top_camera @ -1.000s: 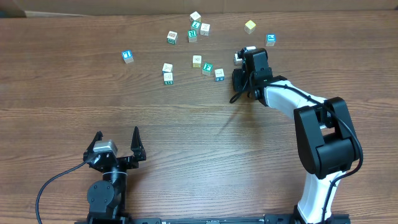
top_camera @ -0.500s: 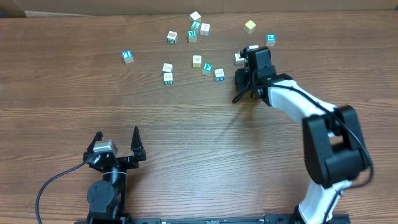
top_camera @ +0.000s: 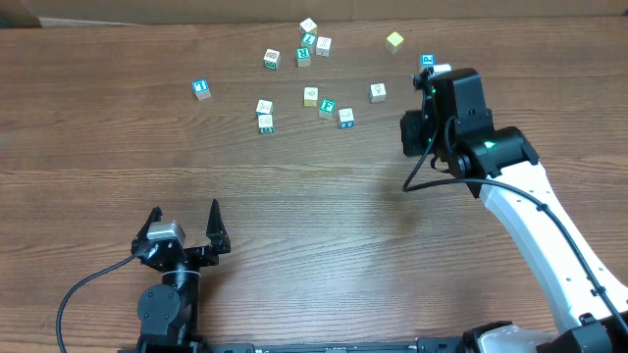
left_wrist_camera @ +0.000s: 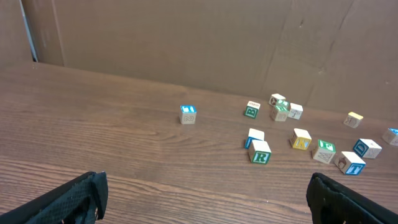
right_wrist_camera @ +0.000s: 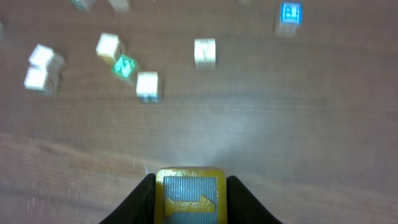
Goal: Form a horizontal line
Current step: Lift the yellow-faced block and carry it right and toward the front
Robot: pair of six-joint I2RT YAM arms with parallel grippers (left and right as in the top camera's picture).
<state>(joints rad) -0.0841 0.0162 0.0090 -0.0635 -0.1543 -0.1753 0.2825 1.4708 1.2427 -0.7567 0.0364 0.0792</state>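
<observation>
No straight row of four touching cubes shows; the cubes lie scattered at the far side. A cream cube (top_camera: 311,95), a teal-green cube (top_camera: 328,108) and a cream cube (top_camera: 345,117) lie in a loose slanted string, apart from each other. My right gripper (top_camera: 420,108) (right_wrist_camera: 189,199) is shut on a yellow cube with a blue face (right_wrist_camera: 189,194) and holds it above the table, right of a single cream cube (top_camera: 378,92) (right_wrist_camera: 204,52). My left gripper (top_camera: 184,221) (left_wrist_camera: 202,199) is open and empty near the front edge.
Several more cubes lie at the back: a cluster (top_camera: 309,41), a blue cube (top_camera: 201,88) at the left, a stacked-looking pair (top_camera: 264,114), a yellow cube (top_camera: 394,41) and a blue cube (top_camera: 428,61) near the right arm. A cardboard wall (left_wrist_camera: 186,43) stands behind.
My right arm has risen and moved right, away from the single cream cube, which stays on the table. The left arm has not moved.
</observation>
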